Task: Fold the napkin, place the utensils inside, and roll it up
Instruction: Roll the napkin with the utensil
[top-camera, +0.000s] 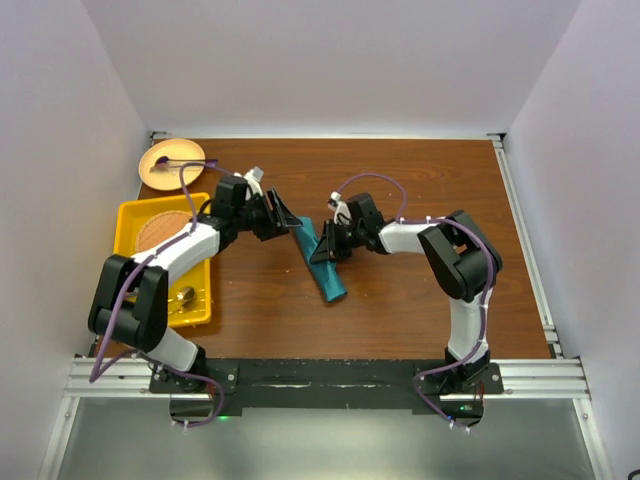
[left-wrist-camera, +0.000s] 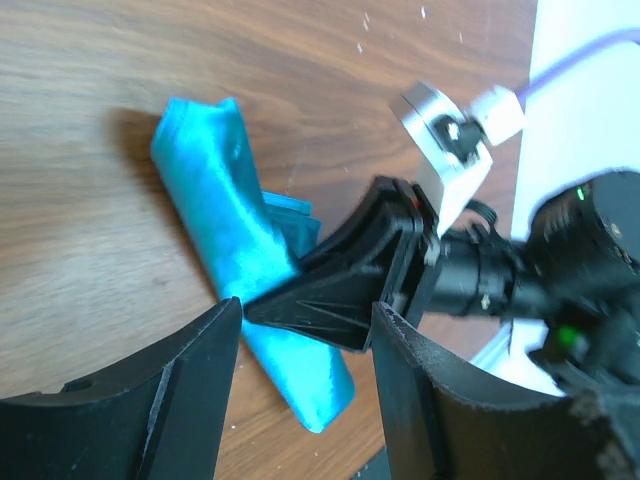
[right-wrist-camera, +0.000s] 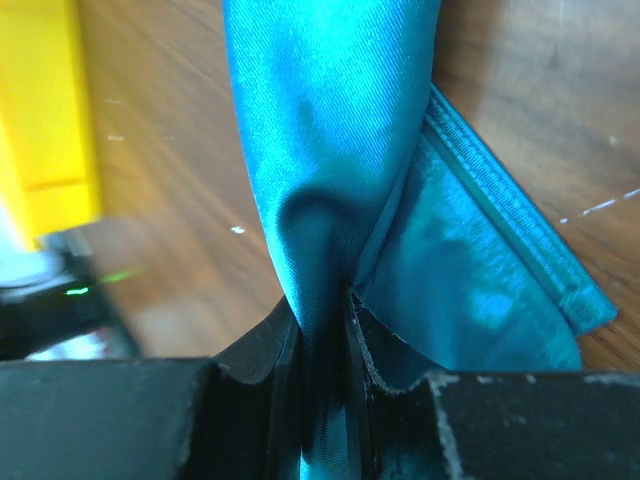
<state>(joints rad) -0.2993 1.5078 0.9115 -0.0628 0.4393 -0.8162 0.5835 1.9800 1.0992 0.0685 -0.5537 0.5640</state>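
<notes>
- The teal, plain soft cloth napkin (top-camera: 326, 270) (left-wrist-camera: 225, 215) (right-wrist-camera: 330, 150) lies as 1 long folded strip on the brown wooden table (top-camera: 420, 190), near the middle, running diagonally
- My right gripper (top-camera: 322, 250) (right-wrist-camera: 325, 330) is nearly closed and pinches a gathered ridge of the napkin; in the right wrist view the cloth runs straight into the narrow gap between the 2 black fingers (right-wrist-camera: 275, 345)
- My left gripper (top-camera: 285, 215) (left-wrist-camera: 308, 310) stands partly open and grips nothing; its 2 fingers (left-wrist-camera: 190, 400) sit just beside the napkin, on the side facing the tray
- In the left wrist view the right gripper's finger and 1 end of the napkin show through the gap between my left jaws, and I see no left finger touching the cloth
- The yellow rectangular plastic tray (top-camera: 125, 235) at the table's left side holds 1 round cork-coloured disc (top-camera: 163, 230) and 1 small gold-coloured metal piece (top-camera: 183, 296), too small for me to make out
- The round tan wooden plate (top-camera: 192, 150) behind the tray holds 1 thin stick with a dark purple end (top-camera: 165, 160)
- Count: 1 napkin, 1 tray, 1 plate, 1 disc, 1 stick, 1 gold piece
</notes>
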